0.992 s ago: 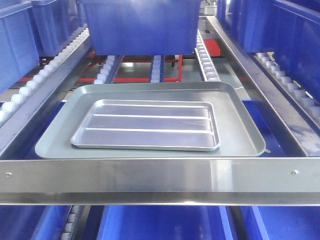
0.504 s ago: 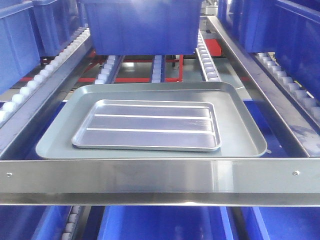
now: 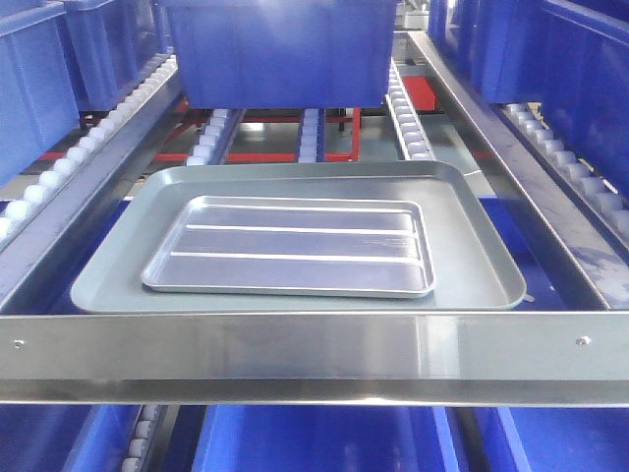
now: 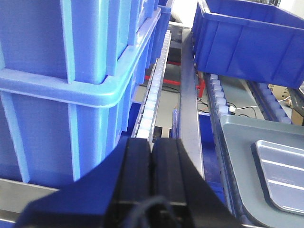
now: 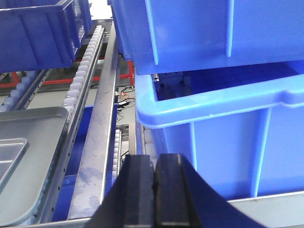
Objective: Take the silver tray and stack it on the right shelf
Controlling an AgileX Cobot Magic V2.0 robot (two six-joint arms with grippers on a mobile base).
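Front-facing view: silver tray (image 3: pixel 288 246) lies flat inside a larger grey tray (image 3: pixel 472 265), on the roller rack behind the steel front bar (image 3: pixel 314 344); neither arm touches it. Left gripper (image 4: pixel 151 185): jaws pressed together, parked before stacked blue bins (image 4: pixel 71 85). Right gripper (image 5: pixel 154 190): jaws likewise together, facing a blue bin (image 5: pixel 223 137). Advice: spread the jaws first; pinch only the ribbed tray's shallow rim, clear of the grey one; lift level.

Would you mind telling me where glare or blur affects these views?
Front view: glare streaks on the silver tray and the shelf's front bar. Left wrist view: the shut left tool is dark and soft. Right wrist view: the right tool likewise, with washed-out background.
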